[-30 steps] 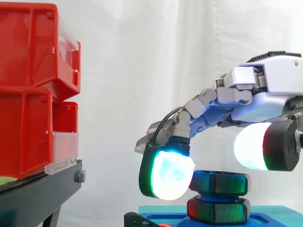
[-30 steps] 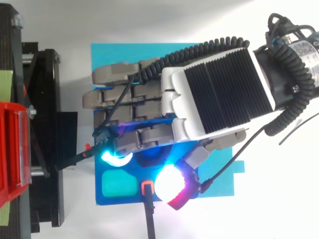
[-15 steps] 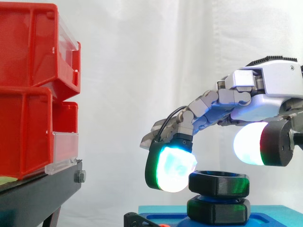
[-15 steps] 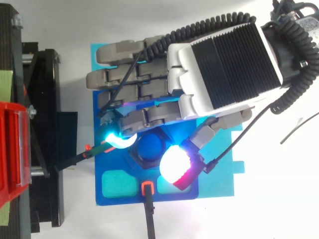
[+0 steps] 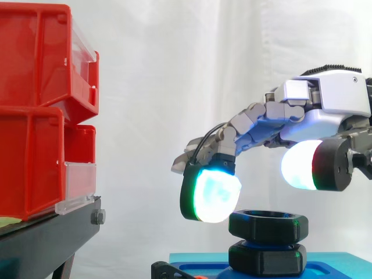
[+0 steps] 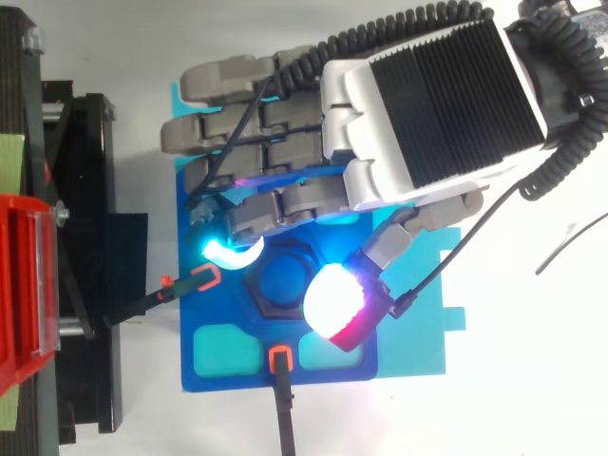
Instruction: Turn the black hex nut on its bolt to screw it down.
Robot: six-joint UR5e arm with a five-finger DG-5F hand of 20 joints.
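While the hand [image 6: 432, 100] hovers palm-down over the nut [image 5: 268, 226], fingers [image 5: 213, 195] relaxed.

Bright, even light, faint shadows

Hand [image 5: 328, 102] palm down, fingers [image 5: 251, 124] relaxed, uncurled

The side camera is sitting close beside the black hex nut [image 5: 267, 226], at about its height, looking level across it toward the white curtain [image 5: 174, 70], with the red bins [image 5: 35, 104] lying left of the nut. The top camera is hanging near above the nut, looking straight down. Both are sharing the nut, the blue base [image 6: 223, 309] under it and the bins.
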